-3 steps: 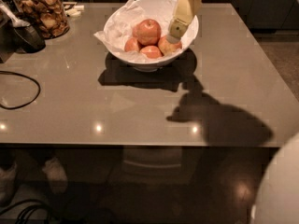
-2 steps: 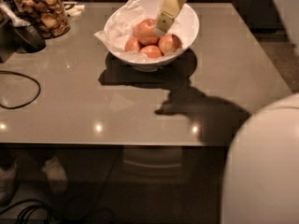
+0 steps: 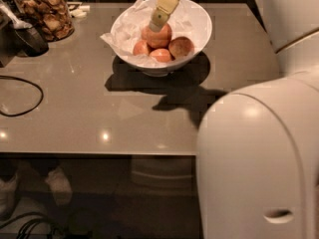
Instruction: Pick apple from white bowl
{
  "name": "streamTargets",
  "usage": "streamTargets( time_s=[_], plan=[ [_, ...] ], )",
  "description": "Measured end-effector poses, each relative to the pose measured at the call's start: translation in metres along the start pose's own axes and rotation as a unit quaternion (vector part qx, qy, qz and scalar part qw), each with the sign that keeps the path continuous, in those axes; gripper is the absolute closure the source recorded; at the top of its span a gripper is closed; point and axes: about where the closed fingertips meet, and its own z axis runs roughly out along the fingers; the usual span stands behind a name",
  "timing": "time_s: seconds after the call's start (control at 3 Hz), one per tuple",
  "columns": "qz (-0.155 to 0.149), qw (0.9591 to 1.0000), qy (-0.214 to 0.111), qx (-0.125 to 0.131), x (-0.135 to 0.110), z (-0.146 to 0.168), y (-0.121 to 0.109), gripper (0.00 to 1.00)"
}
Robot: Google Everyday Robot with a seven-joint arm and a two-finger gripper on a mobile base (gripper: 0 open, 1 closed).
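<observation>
The white bowl (image 3: 200, 21) stands at the far middle of the grey table, lined with crumpled white paper (image 3: 124, 30). The apple (image 3: 160, 37), the largest, lies on top in the bowl's middle. Three smaller red-orange apples lie around it: one at the left (image 3: 141, 48), one at the front (image 3: 161, 55) and one at the right (image 3: 180, 46). My gripper (image 3: 156, 25) is above the bowl, and its beige tip hovers above the apple's top left. The apple still lies in the bowl.
A glass jar of brown snacks (image 3: 48, 11) stands at the far left, with a dark utensil (image 3: 27, 35) beside it. A black cable (image 3: 22, 96) loops on the table's left. My white arm housing (image 3: 259, 153) fills the lower right. The table's front edge (image 3: 99, 154) is near.
The gripper has moved left from the bowl's right rim to above the large apple. The white arm housing has swung in to cover the right of the view.
</observation>
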Motion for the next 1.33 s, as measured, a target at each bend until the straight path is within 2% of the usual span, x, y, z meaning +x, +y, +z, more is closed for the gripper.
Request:
streamTargets(
  time_s=[0.67,1.33],
  plan=[
    [0.04,0.999,0.016,-0.011,0.004,0.045,-0.023,0.0],
    [0.071,0.9966,0.027,-0.029,0.009,0.081,-0.03,0.0]
  ],
)
